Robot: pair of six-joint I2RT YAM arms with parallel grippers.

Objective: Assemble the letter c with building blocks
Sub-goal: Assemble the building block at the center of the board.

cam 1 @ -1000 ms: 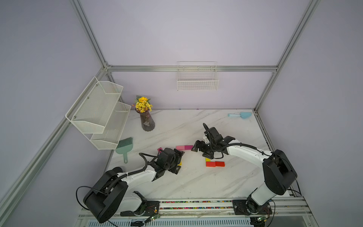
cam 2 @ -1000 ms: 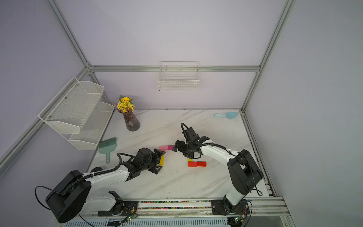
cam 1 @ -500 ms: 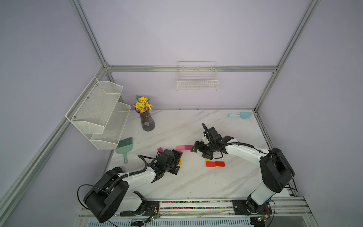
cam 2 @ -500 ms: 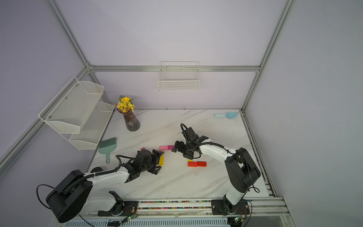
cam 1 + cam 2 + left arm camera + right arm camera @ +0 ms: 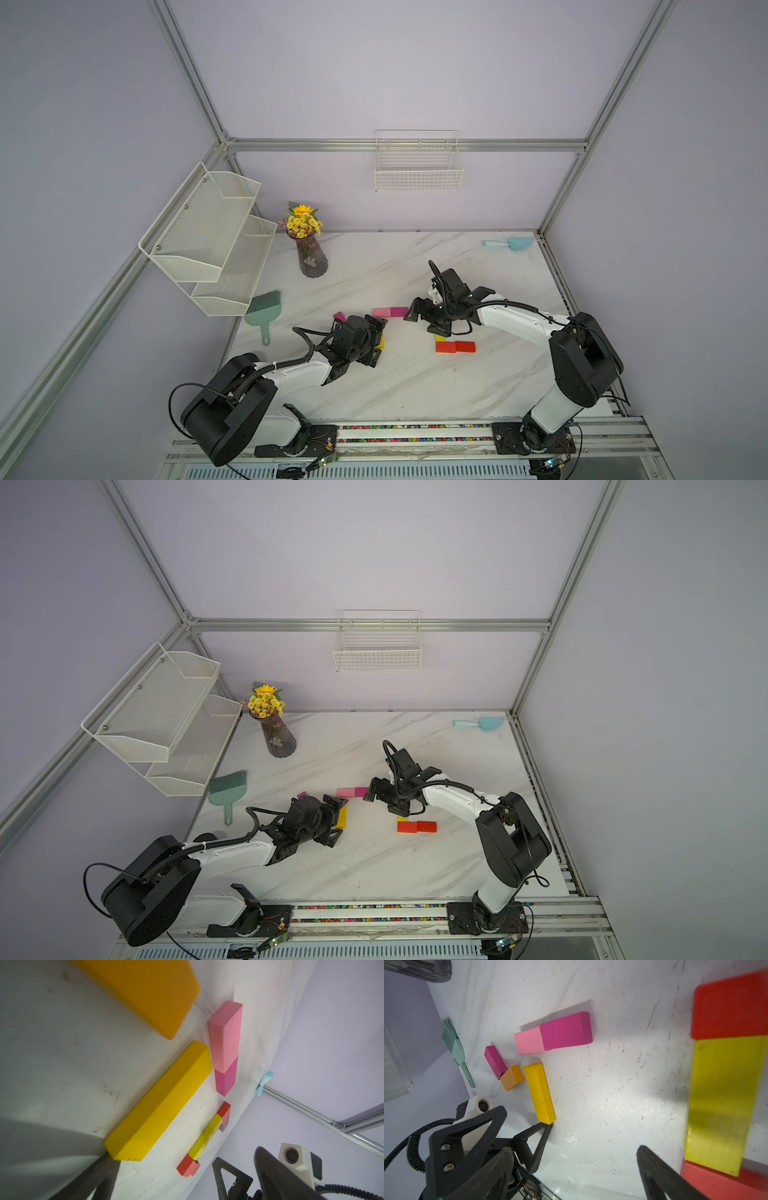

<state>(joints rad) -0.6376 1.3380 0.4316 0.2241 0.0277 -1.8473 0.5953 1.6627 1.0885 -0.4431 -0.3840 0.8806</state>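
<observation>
Left jaws: spread wide, holding nothing, low over the counter [image 5: 415, 386]. One finger tip [image 5: 545, 1126] sits at the end of the long yellow block [image 5: 160, 1101]; contact cannot be confirmed. The orange block [image 5: 145, 991] lies just beside that block, and a second magenta block [image 5: 495, 1061] touches the orange one. The light pink block [image 5: 225, 1036] and magenta block [image 5: 225, 1079] lie end to end, the pink one near the long yellow block's far end.

Right jaws: spread wide, empty, close over the second yellow block [image 5: 720, 1105]. Red blocks [image 5: 733, 1005] sit at both its ends, with a dark purple block [image 5: 224, 1127] beside one of them.

Outward: teal brush [image 5: 264, 309] at the counter's left edge, flower vase [image 5: 311, 259] at the back left, light blue scoop [image 5: 509, 243] in the far right corner.
</observation>
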